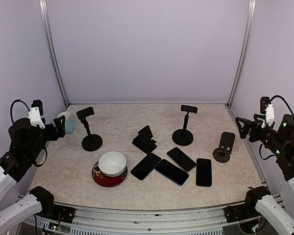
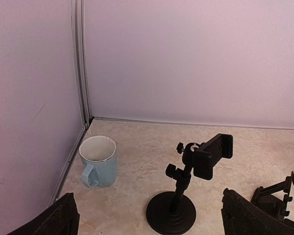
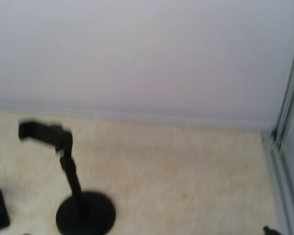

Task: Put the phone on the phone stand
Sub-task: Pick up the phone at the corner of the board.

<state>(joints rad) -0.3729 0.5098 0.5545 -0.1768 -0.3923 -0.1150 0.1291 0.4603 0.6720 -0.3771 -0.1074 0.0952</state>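
Phone (image 1: pixel 146 166) flat, just beside bowl (image 1: pixel 111 162)

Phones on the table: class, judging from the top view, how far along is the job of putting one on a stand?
Done: nothing; the four phones lie flat on the table and the stands are bare. In hand: nothing; the left pincer and right pincer hang open at the sides. Left: pick up a phone and seat it on a stand.
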